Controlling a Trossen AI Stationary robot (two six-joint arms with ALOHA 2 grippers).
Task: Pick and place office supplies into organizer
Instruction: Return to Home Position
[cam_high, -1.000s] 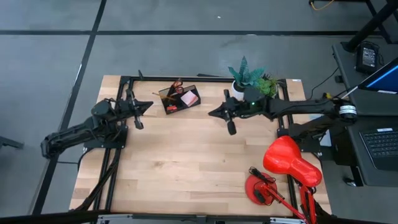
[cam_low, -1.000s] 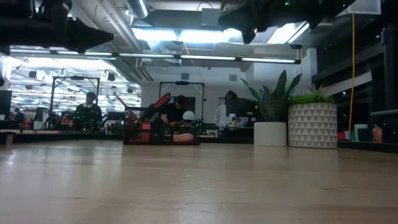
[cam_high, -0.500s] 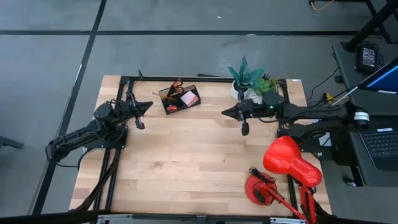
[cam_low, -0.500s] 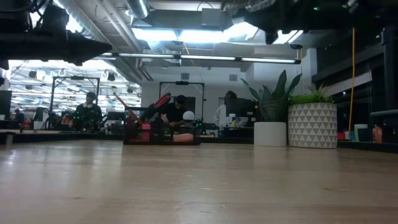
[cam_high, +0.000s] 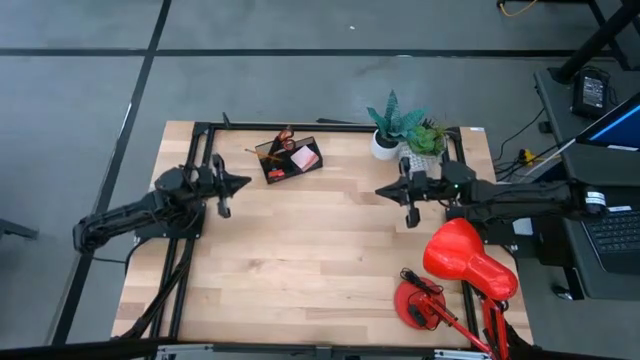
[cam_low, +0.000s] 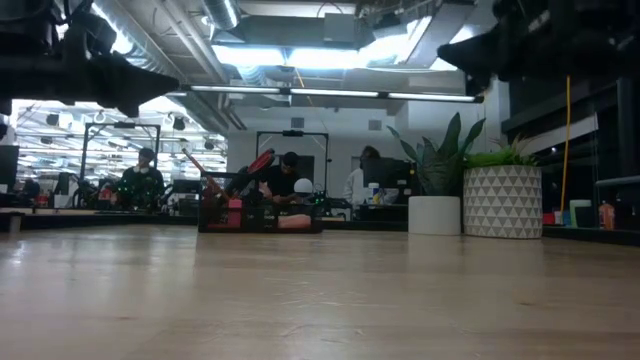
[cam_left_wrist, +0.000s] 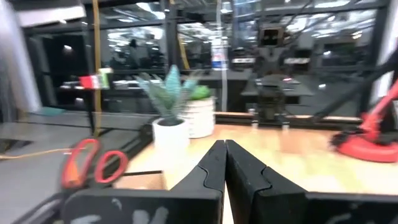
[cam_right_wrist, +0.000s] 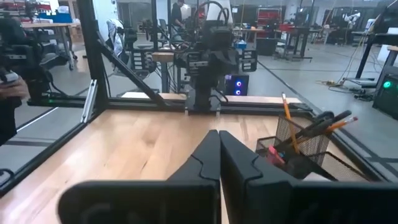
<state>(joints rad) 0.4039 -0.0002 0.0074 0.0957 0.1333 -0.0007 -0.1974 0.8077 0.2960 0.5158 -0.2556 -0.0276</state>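
The organizer (cam_high: 290, 160), a small dark tray, stands at the table's far middle. It holds red-handled scissors (cam_left_wrist: 93, 165), a pink sticky-note pad (cam_high: 304, 157), an orange pencil (cam_right_wrist: 287, 116) and dark pens. In the low view the organizer (cam_low: 260, 212) sits far back on the wood. My left gripper (cam_high: 247, 183) hovers shut, left of the organizer and pointing toward the table's right. My right gripper (cam_high: 379, 190) hovers shut, right of the organizer and pointing toward the table's left. The wrist views show each pair of fingers closed on nothing: left (cam_left_wrist: 224, 152), right (cam_right_wrist: 219, 142).
Two potted plants (cam_high: 395, 125) (cam_high: 430, 140) in white pots stand at the far right, beside my right arm. A red desk lamp (cam_high: 465, 265) fills the near right corner. Bare wood (cam_high: 300, 260) spreads across the table's middle and near side. People sit in the room beyond the table.
My right gripper has drawn back from beside the organizer toward the table's right edge and has sunk, staying shut. My left gripper has sunk a little and shifted slightly toward the near edge, also shut. The organizer and its contents have kept still.
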